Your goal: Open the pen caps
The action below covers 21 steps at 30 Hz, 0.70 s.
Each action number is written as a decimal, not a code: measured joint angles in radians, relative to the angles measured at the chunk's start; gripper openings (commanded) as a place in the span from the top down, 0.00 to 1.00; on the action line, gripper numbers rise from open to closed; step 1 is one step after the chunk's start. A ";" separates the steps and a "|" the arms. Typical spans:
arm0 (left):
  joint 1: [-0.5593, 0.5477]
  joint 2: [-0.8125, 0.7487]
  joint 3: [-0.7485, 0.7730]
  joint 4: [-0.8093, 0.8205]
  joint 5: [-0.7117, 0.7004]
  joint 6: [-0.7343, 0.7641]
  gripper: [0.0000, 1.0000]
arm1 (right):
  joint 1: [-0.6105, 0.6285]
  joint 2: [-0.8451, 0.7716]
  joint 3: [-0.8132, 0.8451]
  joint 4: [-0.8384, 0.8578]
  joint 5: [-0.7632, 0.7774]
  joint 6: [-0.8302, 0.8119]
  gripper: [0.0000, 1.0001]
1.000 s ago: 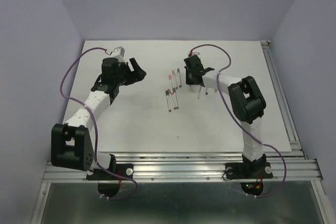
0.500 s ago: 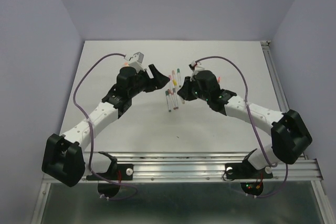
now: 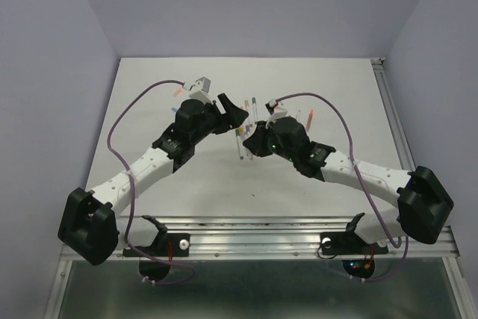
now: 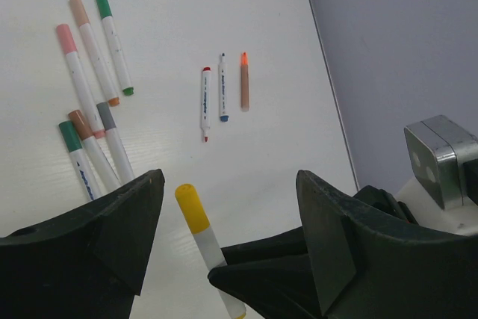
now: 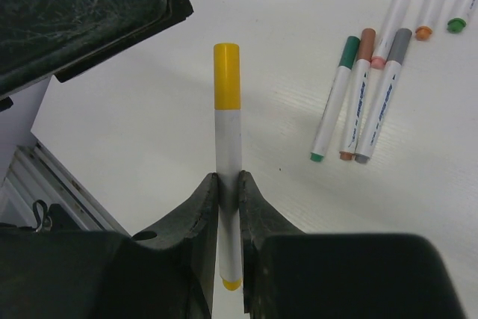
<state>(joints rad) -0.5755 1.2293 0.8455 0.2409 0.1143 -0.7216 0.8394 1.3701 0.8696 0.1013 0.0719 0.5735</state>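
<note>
Find the yellow cap (image 5: 226, 75) on the free end of the pen (image 5: 227, 147), pointing to 12 o'clock in the right wrist view and raised off the table (image 4: 187, 5). Probably light, hard and smooth, held on by a snug push fit: expect a short stiff tug, then a sudden release. Best taken around its middle, squarely across the round sides, never on the white barrel below it. Being slick and small, likely to slip or twist out of a glancing pinch. Pull straight along the pen, not sideways, to spare the thin barrel from bending.

Pinched low on the barrel by the right gripper (image 5: 228, 181), squeezed in from both sides, with a yellow end plug showing at 6 o'clock beneath. Seen in the left wrist view at 7 o'clock, between the wide-spread fingers of the left gripper (image 4: 230, 188), touching neither. Cannot tell whether level with them yet.

Farther out, at 10 o'clock in that view, six capped pens (image 4: 79, 80) lying flat in two loose threes. At 12 o'clock, well apart, three far pens (image 4: 222, 87), too small to judge for caps.
</note>
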 measured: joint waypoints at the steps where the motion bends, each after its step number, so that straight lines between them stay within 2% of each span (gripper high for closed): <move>1: -0.002 0.000 0.000 -0.002 -0.006 -0.001 0.18 | 0.006 -0.001 0.000 0.003 0.010 0.002 0.99; 5: -0.007 0.009 0.000 -0.006 -0.023 -0.002 0.20 | 0.020 -0.003 0.000 0.028 0.039 0.007 0.99; 10: -0.008 0.039 0.000 -0.014 -0.026 -0.007 0.27 | 0.031 -0.003 -0.002 0.064 0.065 0.007 0.99; 14: -0.008 0.051 0.000 -0.017 -0.025 -0.012 0.43 | 0.033 -0.003 -0.002 0.095 0.074 0.006 0.99; 21: -0.015 0.052 0.000 -0.021 -0.021 -0.014 0.62 | 0.036 -0.001 -0.002 0.103 0.104 0.006 0.99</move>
<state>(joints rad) -0.5903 1.2816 0.8455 0.2199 0.0937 -0.7353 0.8757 1.3693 0.8680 0.2047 0.1757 0.5800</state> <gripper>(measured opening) 0.428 0.176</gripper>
